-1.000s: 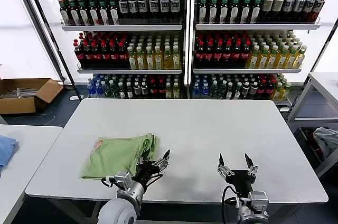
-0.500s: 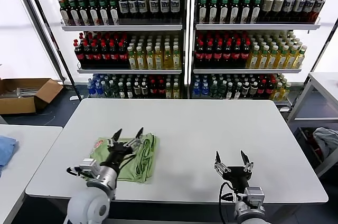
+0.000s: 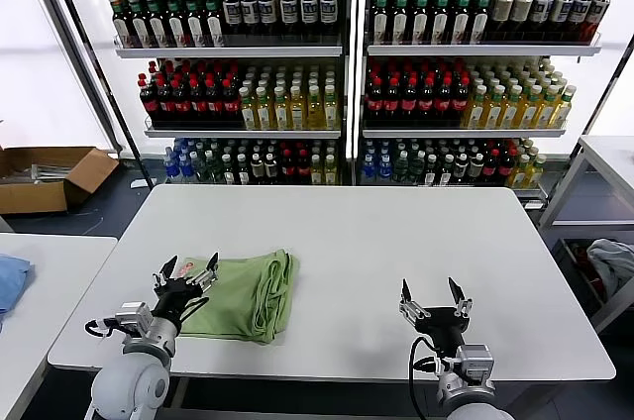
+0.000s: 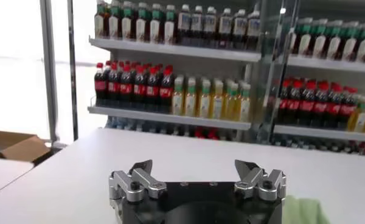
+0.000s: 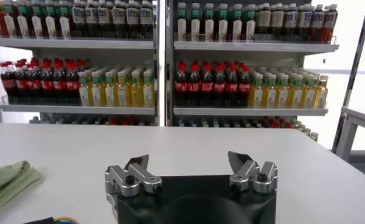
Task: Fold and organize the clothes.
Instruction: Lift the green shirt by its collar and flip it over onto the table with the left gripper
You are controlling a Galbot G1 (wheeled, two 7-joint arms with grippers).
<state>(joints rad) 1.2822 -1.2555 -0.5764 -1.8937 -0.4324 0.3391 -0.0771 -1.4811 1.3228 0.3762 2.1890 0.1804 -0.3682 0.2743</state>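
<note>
A folded light green shirt lies on the white table at the front left. A corner of it shows in the left wrist view and an edge in the right wrist view. My left gripper is open and empty, well above the shirt's left edge, near the table's front. In its wrist view its fingers spread wide. My right gripper is open and empty over bare table at the front right, and shows spread in its wrist view. A small pink-red graphic shows, but no collar.
Shelves of bottles stand behind the table. A second white table at the left holds a blue cloth. A cardboard box sits on the floor at the far left. A grey cloth lies at the right.
My left gripper has swept from the shirt's right edge leftwards across it to its left edge. The shirt now lies folded narrower. The right gripper has drifted slightly left.
</note>
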